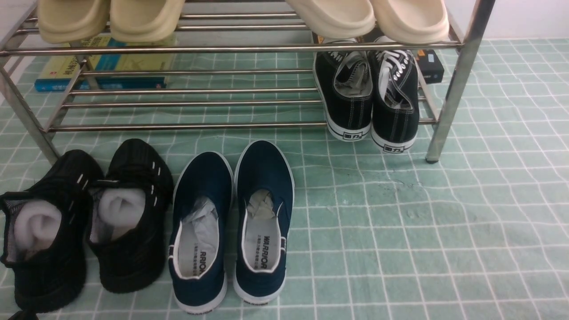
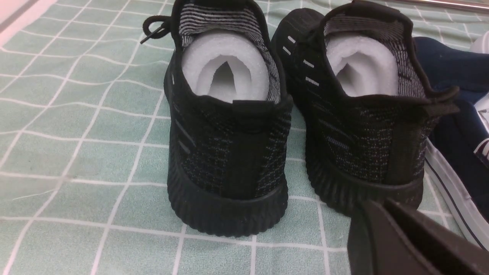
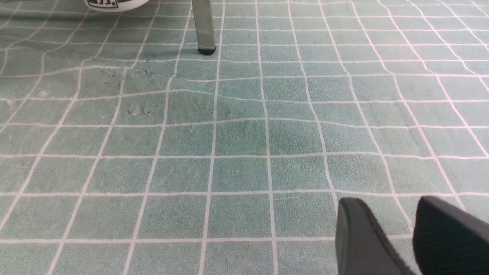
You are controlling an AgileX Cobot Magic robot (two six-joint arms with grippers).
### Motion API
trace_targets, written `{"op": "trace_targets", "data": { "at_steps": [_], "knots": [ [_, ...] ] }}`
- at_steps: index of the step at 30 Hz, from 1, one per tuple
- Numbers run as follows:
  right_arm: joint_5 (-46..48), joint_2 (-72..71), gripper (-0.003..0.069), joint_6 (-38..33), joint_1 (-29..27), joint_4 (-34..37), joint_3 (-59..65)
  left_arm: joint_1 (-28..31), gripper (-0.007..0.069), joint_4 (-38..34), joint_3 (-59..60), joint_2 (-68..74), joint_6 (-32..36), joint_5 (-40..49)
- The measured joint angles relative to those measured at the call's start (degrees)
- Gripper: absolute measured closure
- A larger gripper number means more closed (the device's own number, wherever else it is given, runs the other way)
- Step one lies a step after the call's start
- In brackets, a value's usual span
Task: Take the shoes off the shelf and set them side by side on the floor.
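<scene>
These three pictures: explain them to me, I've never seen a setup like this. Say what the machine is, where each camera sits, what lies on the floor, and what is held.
It is a robot with two arms, each ending in a gripper. The wide picture looks forward from between the arms. The other two come from cameras on each wrist.

On the green floor stand the black knit shoes, side by side, beside navy slip-ons. The chrome shelf holds black lace-ups below and pale slippers above.

The left gripper hovers behind the black shoes' heels, holding nothing. The right gripper is open above bare floor.
</scene>
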Motion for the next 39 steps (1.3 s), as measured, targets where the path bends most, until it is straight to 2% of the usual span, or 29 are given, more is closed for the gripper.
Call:
{"op": "trace_targets", "data": {
  "at_steps": [39],
  "knots": [
    [0.00,0.00,0.0421,0.00,0.00,0.00,0.00,0.00,0.0543,0.07,-0.06,0.00,0.00,0.16]
  ]
}}
